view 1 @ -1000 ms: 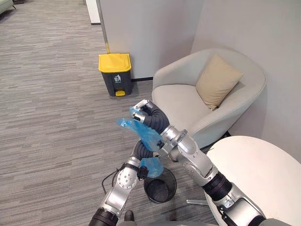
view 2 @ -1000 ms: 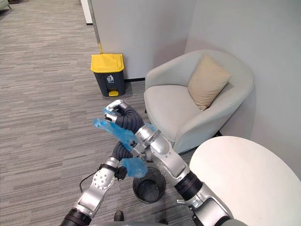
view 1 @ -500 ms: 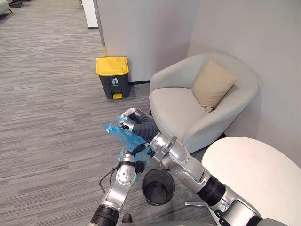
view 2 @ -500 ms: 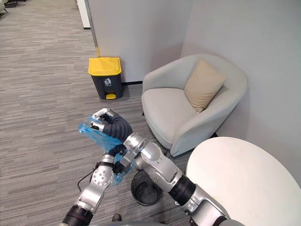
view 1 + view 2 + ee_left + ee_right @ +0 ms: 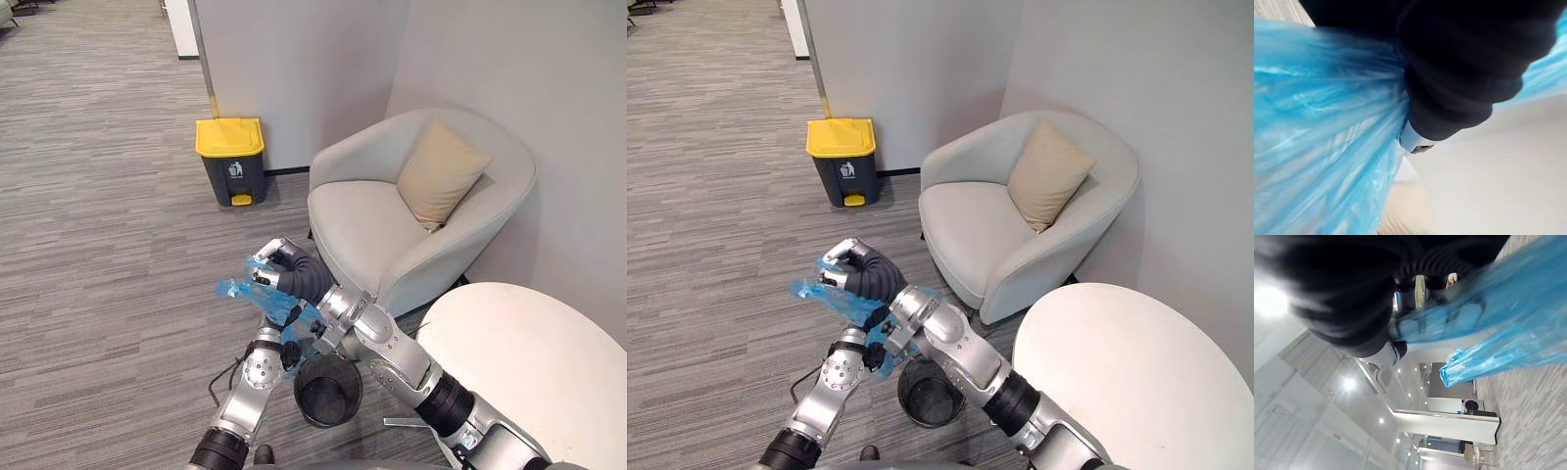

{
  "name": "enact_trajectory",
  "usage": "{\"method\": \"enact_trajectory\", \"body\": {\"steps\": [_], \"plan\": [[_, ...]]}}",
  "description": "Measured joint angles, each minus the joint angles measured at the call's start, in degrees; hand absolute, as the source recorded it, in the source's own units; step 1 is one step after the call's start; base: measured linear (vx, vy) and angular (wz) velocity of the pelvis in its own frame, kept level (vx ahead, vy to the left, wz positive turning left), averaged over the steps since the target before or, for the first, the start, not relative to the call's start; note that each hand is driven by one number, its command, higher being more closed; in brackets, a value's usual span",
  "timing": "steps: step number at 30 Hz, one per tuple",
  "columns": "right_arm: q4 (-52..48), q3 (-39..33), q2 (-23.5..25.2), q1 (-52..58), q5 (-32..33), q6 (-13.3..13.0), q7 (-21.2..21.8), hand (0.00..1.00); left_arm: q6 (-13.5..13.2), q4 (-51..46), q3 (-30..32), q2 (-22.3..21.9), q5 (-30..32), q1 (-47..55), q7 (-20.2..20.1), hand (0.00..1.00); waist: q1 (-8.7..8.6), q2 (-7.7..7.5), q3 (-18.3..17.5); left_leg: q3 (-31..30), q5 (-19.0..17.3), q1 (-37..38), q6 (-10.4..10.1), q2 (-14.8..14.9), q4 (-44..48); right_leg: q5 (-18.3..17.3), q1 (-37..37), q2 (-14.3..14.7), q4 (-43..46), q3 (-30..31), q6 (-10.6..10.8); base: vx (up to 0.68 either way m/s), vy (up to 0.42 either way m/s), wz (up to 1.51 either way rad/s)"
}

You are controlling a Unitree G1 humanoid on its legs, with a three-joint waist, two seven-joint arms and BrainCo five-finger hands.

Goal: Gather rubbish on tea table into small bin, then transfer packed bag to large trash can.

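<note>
A blue plastic bag (image 5: 235,291) hangs in the air above the carpet, stretched between both hands. My right hand (image 5: 279,274) holds its upper end with curled fingers, at the left of the armchair. Just below, my left hand (image 5: 290,351) is curled on the bag's lower part, half hidden behind the right forearm. The bag (image 5: 1317,122) presses against the hand's dark cover in the left wrist view. A loose end of the bag (image 5: 1469,367) trails past the right hand. The small black mesh bin (image 5: 338,411) stands on the floor under the hands. The large grey trash can (image 5: 231,160) with a yellow lid stands by the wall.
A pale armchair (image 5: 362,220) with a tan cushion (image 5: 441,171) sits to the right of the hands. The round white tea table (image 5: 529,362) is at the lower right. Grey carpet (image 5: 98,245) stretches open to the left, up to the trash can.
My right hand has come down and to the left with the bag's top. My left hand's fingers have curled shut on the bag's lower part. The camera has shifted slightly.
</note>
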Motion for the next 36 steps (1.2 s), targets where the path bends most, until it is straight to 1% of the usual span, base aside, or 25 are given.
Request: {"method": "enact_trajectory", "body": {"steps": [2, 3, 7, 8, 9, 11, 12, 13, 17, 19, 20, 22, 26, 29, 32, 33, 34, 35, 36], "plan": [[0.0, -0.32, -0.09, 0.27, -3.71, -0.11, -0.02, 0.0, 0.0, 0.68, 0.15, 0.01, -0.38, 0.09, -0.02, 1.0, -0.03, 0.0, 0.0, 0.06, -0.01, 0.0, 0.0, 0.02, 0.0, 0.0, -0.02, 0.02, 0.0, 0.06, 0.0, 0.0, 0.0, 0.0], [0.0, -0.36, -0.09, 0.47, -4.54, -0.19, -0.02, 0.0, 0.0, 0.68, 0.2, 0.02, -0.38, 0.2, -0.03, 1.0, -0.06, 0.0, 0.0, 0.08, -0.01, 0.0, 0.0, 0.02, 0.0, 0.0, -0.02, 0.01, 0.0, 0.09, 0.0, 0.0, 0.0, 0.0], [-0.6, -0.62, -0.33, 2.71, -11.2, -1.45, 0.06, 0.0, 0.0, 0.67, 1.09, 0.01, -0.82, 1.61, -0.14, 1.0, -0.18, -0.01, 0.01, 0.25, -0.03, 0.0, -0.01, 0.03, 0.0, 0.0, -0.11, 0.02, 0.01, 0.28, 0.0, 0.0, 0.0, 0.0], [-0.67, -0.76, -0.61, 2.86, -12.15, -1.74, 0.05, 0.0, 0.0, 0.67, 1.32, 0.0, -1.05, 1.9, -0.16, 1.0, -0.21, -0.01, 0.01, 0.28, -0.03, 0.0, -0.01, 0.03, 0.0, 0.0, -0.13, 0.02, 0.02, 0.32, 0.0, 0.0, 0.0, 0.0], [-1.04, -1.64, -1.51, 3.44, -14.7, -2.38, 0.06, 0.0, 0.0, 0.68, 1.83, 0.04, -1.21, 2.42, -0.4, 1.0, -0.18, -0.03, 0.02, 0.32, -0.03, 0.0, -0.01, 0.02, 0.0, 0.0, -0.17, 0.01, 0.05, 0.37, 0.0, 0.0, 0.0, 0.0], [-1.12, -3.03, -3.75, 3.8, -17.84, -2.9, -0.09, 0.0, 0.0, 0.68, 2.89, 0.15, -1.22, 2.89, -1.14, 1.0, -0.08, -0.03, 0.03, 0.5, -0.03, 0.0, -0.01, 0.02, 0.0, 0.0, -0.3, 0.01, 0.11, 0.57, 0.0, 0.01, 0.002, -0.08], [-3.23, -5.3, -12.51, 5.72, -26.74, -5.34, -0.23, 0.0, -0.18, 0.68, 4.99, 0.36, -1.33, 4.83, -2.41, 1.0, 0.0, -0.04, 0.04, 1.03, -0.04, -0.17, -0.01, 0.06, 0.0, 0.1, -0.77, 0.07, 0.14, 1.19, -0.06, 0.02, 0.004, -0.13], [-3.53, -5.45, -13.31, 6.13, -27.64, -6.23, -0.22, 0.0, -0.18, 0.68, 5.0, 0.43, -1.34, 4.98, -2.56, 1.0, -0.04, -0.03, 0.05, 1.03, -0.04, -0.19, -0.01, 0.11, 0.0, 0.11, -0.79, 0.12, 0.13, 1.21, -0.08, 0.02, 0.002, -0.12], [-3.53, -6.65, -15.38, 6.14, -30.31, -7.52, -0.28, 0.0, -0.32, 0.82, 5.25, 1.02, -1.34, 5.11, -2.67, 1.0, -0.04, -0.05, 0.07, 1.11, -0.04, -0.17, -0.01, 0.23, 0.0, 0.17, -0.8, 0.25, 0.11, 1.29, -0.18, 0.0, 0.0, 0.0], [-3.71, -7.86, -18.76, 6.68, -33.59, -8.89, -1.35, 0.0, -0.38, 1.33, 6.79, 1.45, -2.42, 5.71, -3.16, 1.0, 0.11, -0.06, 0.09, 1.15, -0.04, -0.13, 0.0, 0.23, 0.0, 0.19, -0.79, 0.26, 0.12, 1.32, -0.2, 0.0, 0.0, 0.0], [-4.3, -9.62, -19.89, 8.14, -34.51, -8.98, -1.75, 0.0, -0.38, 1.8, 8.24, 1.59, -2.46, 6.3, -3.58, 1.0, 0.13, -0.03, 0.12, 1.16, -0.04, -0.11, 0.0, 0.23, 0.0, 0.19, -0.78, 0.27, 0.12, 1.34, -0.2, 0.0, 0.0, 0.0], [-5.29, -12.38, -20.53, 10.54, -35.84, -9.01, -2.71, 0.0, -0.38, 1.98, 9.58, 2.11, -2.89, 7.45, -3.81, 1.0, 0.05, 0.08, 0.22, 1.32, -0.04, -0.07, -0.01, 0.28, 0.0, 0.19, -0.81, 0.29, 0.11, 1.44, -0.21, 0.0, 0.001, -0.02], [-5.53, -17.9, -19.91, 15.21, -36.38, -9.06, -4.18, 0.0, -0.37, 3.33, 11.27, 2.34, -3.65, 8.28, -3.88, 1.0, 0.02, 0.33, 0.44, 1.51, -0.05, 0.07, -0.01, 0.41, -0.01, 0.24, -0.78, 0.39, 0.08, 1.57, -0.29, 0.0, 0.001, -0.02], [-5.5, -22.14, -17.9, 19.64, -36.41, -9.05, -4.36, 0.0, -0.37, 4.01, 12.92, 2.26, -4.69, 9.15, -3.96, 1.0, -0.1, 0.54, 0.7, 1.52, -0.06, 0.08, -0.02, 0.49, -0.01, 0.24, -0.78, 0.47, 0.05, 1.57, -0.29, 0.0, 0.0, 0.0], [-4.4, -26.78, -14.17, 24.18, -36.32, -8.99, -4.36, 0.0, -0.37, 5.31, 15.67, 2.29, -4.79, 10.19, -4.86, 1.0, -0.53, 0.96, 1.12, 1.49, -0.08, 0.11, -0.05, 0.55, -0.01, 0.24, -0.81, 0.53, -0.1, 1.53, -0.3, 0.0, 0.0, 0.0], [-2.13, -28.37, -12.31, 25.39, -36.21, -8.88, -4.33, 0.0, -0.37, 6.22, 16.68, 2.32, -4.81, 10.85, -5.04, 1.0, -1.05, 1.08, 1.21, 1.39, -0.21, 0.15, -0.23, 0.51, 0.0, 0.24, -0.76, 0.55, -0.33, 1.41, -0.29, 0.0, 0.0, 0.0], [1.02, -30.22, -10.14, 26.49, -35.62, -8.56, -4.31, 0.0, -0.34, 7.28, 17.65, 2.31, -4.82, 11.4, -5.13, 1.0, -1.18, 1.16, 1.26, 1.34, -0.33, 0.15, -0.39, 0.51, 0.0, 0.22, -0.72, 0.57, -0.43, 1.37, -0.26, 0.0, 0.0, 0.0], [2.71, -31.28, -9.1, 27.08, -35.48, -8.31, -4.32, 0.0, -0.33, 8.0, 18.03, 2.31, -4.82, 11.41, -5.16, 1.0, -1.21, 1.21, 1.3, 1.34, -0.38, 0.14, -0.44, 0.51, 0.0, 0.17, -0.72, 0.57, -0.48, 1.37, -0.19, 0.0, 0.0, 0.0], [5.88, -33.04, -7.47, 28.14, -34.57, -7.48, -4.09, 0.0, -0.26, 9.13, 18.78, 2.33, -4.83, 11.47, -5.56, 1.0, -1.21, 1.34, 1.43, 1.34, -0.47, 0.13, -0.53, 0.5, 0.01, 0.02, -0.7, 0.56, -0.54, 1.36, 0.05, 0.0, 0.0, 0.0]]}}
